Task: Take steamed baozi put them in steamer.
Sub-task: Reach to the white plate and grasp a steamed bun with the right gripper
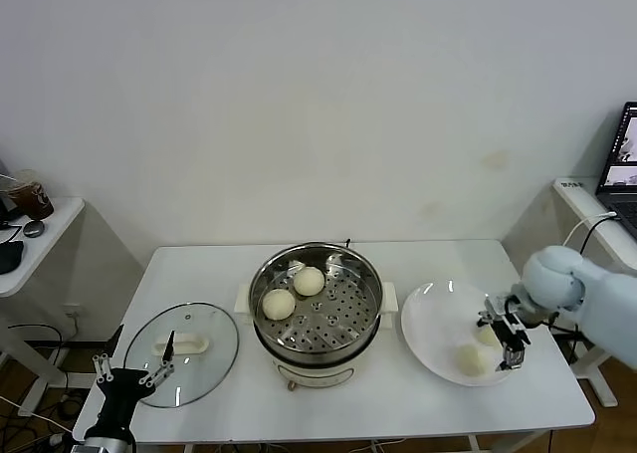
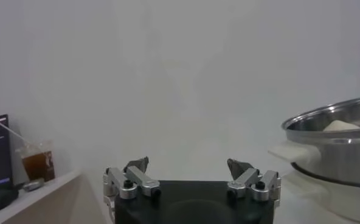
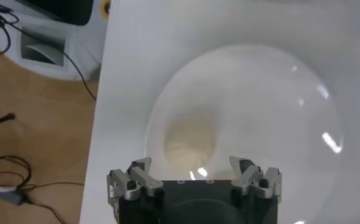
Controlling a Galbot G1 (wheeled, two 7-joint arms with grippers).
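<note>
Two buns [image 1: 294,292] already lie in the steamer [image 1: 317,314]; two more [image 1: 478,348] wait on the white plate [image 1: 433,324]. The right gripper [image 1: 510,343] hangs spread over them. They look soft and light, so hold gently at the sides. The left gripper [image 1: 129,373] is spread near the glass lid [image 1: 214,358].

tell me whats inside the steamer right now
Two steamed baozi sit on the perforated tray inside the steamer, toward its left and back. The rest of the tray shows bare. Anything below the tray is hidden. Two more buns remain on the white plate.
</note>
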